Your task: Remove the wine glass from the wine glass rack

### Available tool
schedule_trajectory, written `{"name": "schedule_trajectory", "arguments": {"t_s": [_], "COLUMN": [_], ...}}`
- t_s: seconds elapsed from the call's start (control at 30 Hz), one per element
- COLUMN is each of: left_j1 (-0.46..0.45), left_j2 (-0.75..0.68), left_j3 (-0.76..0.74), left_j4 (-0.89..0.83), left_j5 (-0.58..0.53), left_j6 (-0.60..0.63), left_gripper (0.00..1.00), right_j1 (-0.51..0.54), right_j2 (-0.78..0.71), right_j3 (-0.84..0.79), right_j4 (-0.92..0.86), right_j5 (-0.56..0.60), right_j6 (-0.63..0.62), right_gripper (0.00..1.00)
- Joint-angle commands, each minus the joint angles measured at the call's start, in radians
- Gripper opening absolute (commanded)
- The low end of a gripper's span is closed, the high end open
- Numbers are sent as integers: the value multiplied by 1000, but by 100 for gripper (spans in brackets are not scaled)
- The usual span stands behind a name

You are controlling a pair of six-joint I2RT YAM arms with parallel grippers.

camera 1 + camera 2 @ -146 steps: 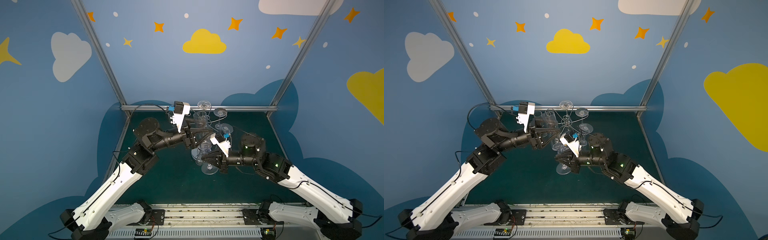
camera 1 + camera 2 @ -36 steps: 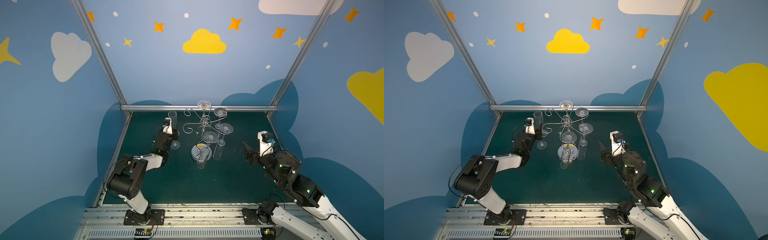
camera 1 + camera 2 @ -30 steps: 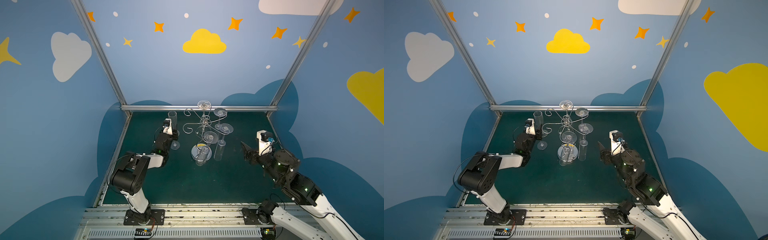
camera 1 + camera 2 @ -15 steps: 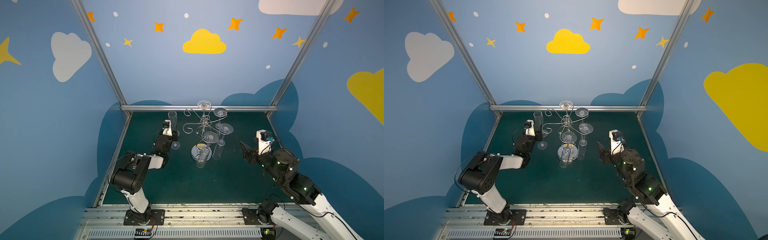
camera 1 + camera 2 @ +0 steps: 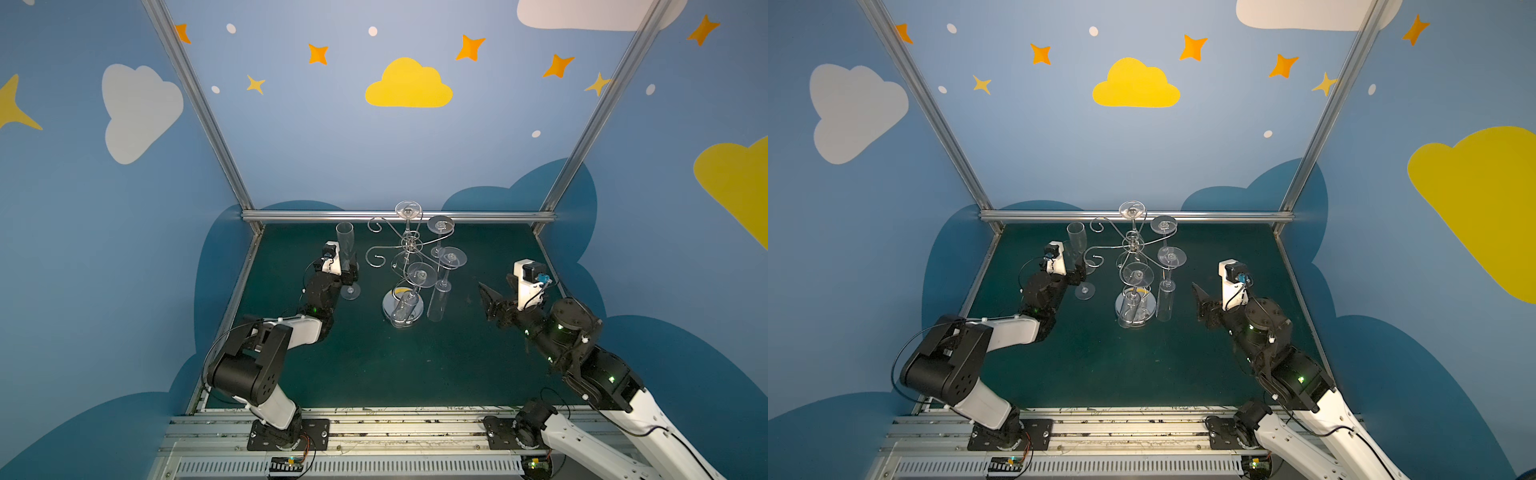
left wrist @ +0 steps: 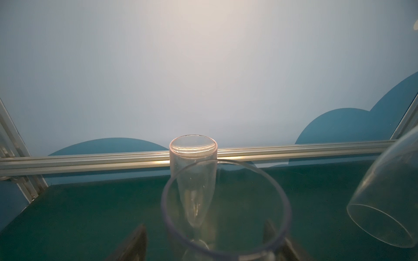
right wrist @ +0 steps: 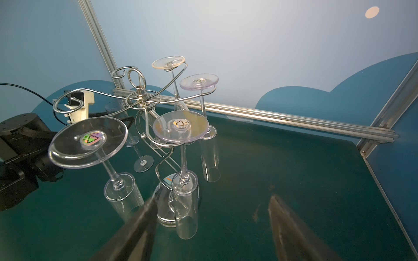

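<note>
Stretching low, left end effector [image 5: 352,273] spread around standing wine glass [image 5: 350,293]; right end effector [image 5: 487,300] spread, raised.

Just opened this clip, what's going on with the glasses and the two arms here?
This is an unloading job on the chrome wine glass rack. Four hanging flutes sit upside down on it, and its two left scroll arms are bare. The left pincer sits low, its fingers spread either side of an upright flute standing on the green mat. A second flute stands behind it. The right pincer hovers open and empty to the right of the rack.
</note>
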State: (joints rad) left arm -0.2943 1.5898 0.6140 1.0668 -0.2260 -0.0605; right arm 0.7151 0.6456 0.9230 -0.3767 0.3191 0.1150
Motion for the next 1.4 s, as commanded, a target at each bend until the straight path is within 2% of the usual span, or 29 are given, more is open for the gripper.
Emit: {"name": "schedule_trajectory", "arguments": {"t_s": [0.0,0.2,0.5,0.63,0.77,0.87,1.0,1.07,1.17,1.37], "left_j1": [1,0,2,3,3,4,3,3,3,4], "left_j2": [-73,-251,-615,-757,-849,-903,-961,-989,-1038,-1096], "left_j3": [-8,-38,-41,-56,-59,-62,-44,-35,-43,-83], "left_j4": [-100,-257,-715,-847,-934,-990,-1086,-1133,-1160,-1141], "left_j5": [20,14,-1,61,71,57,123,137,141,135], "left_j6": [-25,-56,-138,-202,-283,-342,-383,-395,-409,-438], "left_gripper": [86,90,94,95,96,97,98,98,98,98], "right_j1": [-4,-5,-6,-9,-23,-32,-40,-43,-45,-46], "right_j2": [-2,31,84,102,122,156,214,241,253,224], "right_j3": [-1,53,147,179,190,214,266,287,291,196], "right_j4": [41,18,-82,-120,-95,-86,-116,-133,-116,55], "right_j5": [-22,-73,-147,-157,-189,-256,-347,-404,-470,-549], "right_j6": [-5,2,37,54,108,149,202,248,389,664], "right_gripper": [77,77,77,77,77,77,76,76,76,76]}}
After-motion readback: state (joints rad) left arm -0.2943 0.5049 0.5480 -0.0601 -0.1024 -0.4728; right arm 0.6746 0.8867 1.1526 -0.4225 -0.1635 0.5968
